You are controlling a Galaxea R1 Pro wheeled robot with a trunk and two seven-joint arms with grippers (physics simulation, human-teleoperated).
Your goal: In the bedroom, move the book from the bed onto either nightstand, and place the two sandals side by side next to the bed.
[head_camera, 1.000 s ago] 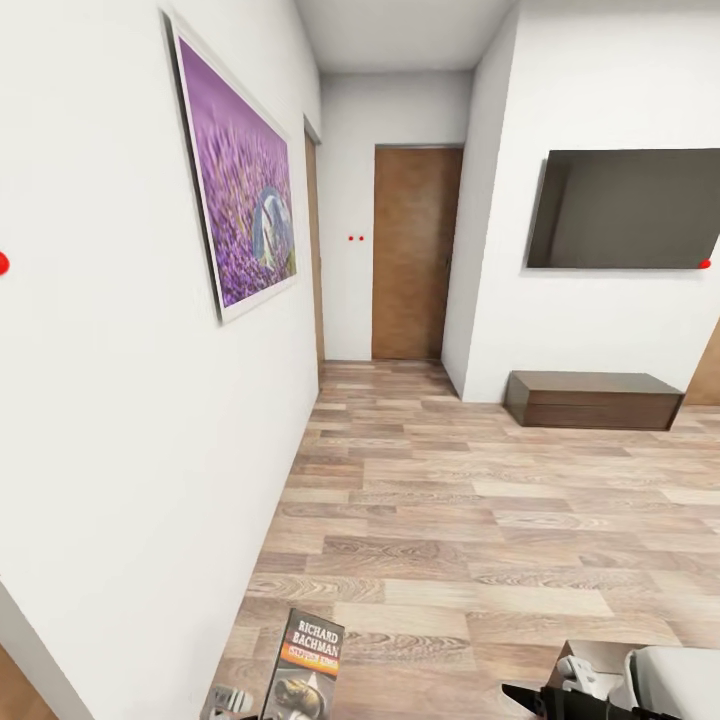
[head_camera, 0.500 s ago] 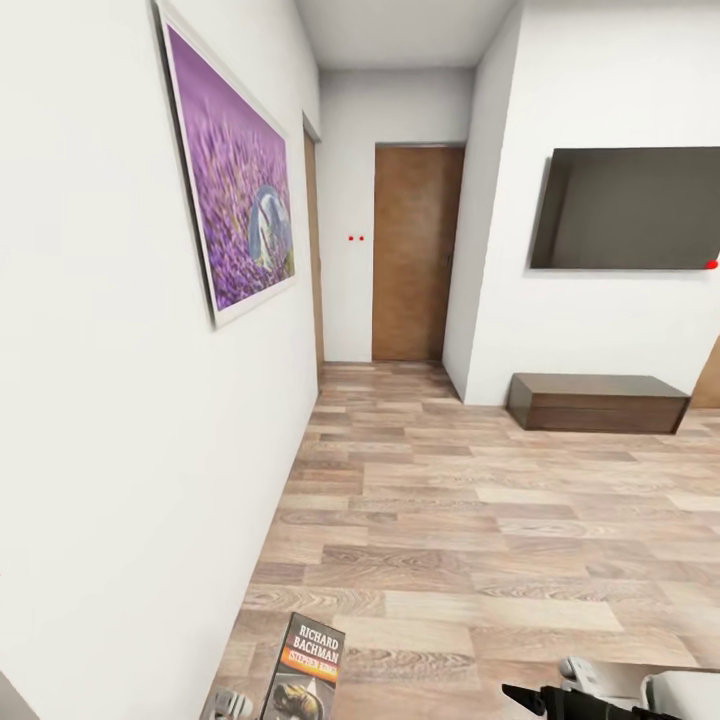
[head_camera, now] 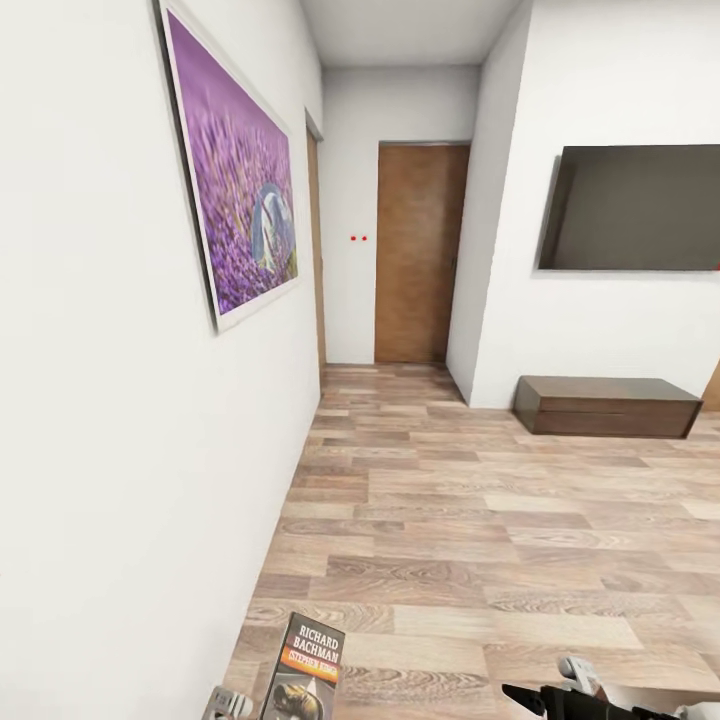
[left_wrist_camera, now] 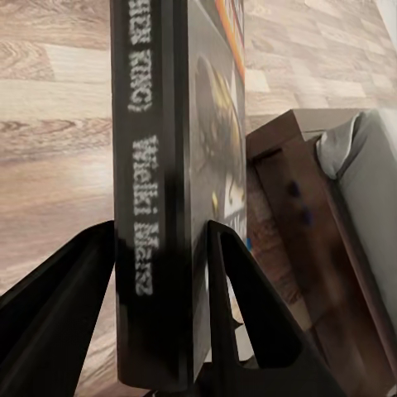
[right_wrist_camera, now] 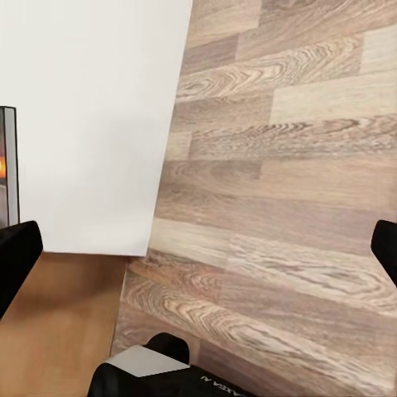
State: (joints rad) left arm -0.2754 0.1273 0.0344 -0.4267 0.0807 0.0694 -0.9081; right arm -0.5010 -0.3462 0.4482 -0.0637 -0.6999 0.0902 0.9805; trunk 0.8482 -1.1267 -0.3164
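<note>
The book (head_camera: 306, 668), dark with white "Richard Bachman" lettering and an orange band, stands upright at the bottom edge of the head view. My left gripper (left_wrist_camera: 157, 233) is shut on it, a black finger on each side of the spine. In the left wrist view, a corner of the bed (left_wrist_camera: 357, 178), dark wood frame with grey mattress, lies beyond the book. My right gripper (right_wrist_camera: 198, 248) is open and holds nothing, its fingers far apart over the plank floor. The sandals and the nightstand are out of view.
A white wall with a purple framed picture (head_camera: 240, 190) runs close along my left. A hallway leads to a brown door (head_camera: 415, 252). On the right wall hangs a dark TV (head_camera: 635, 208) above a long low dark dresser (head_camera: 605, 405). Wood-plank floor (head_camera: 480, 520) stretches ahead.
The whole head view has shifted, so the camera moved: TV and dresser slid right. The right arm shows at the same place in the picture. The book stays held in the left gripper.
</note>
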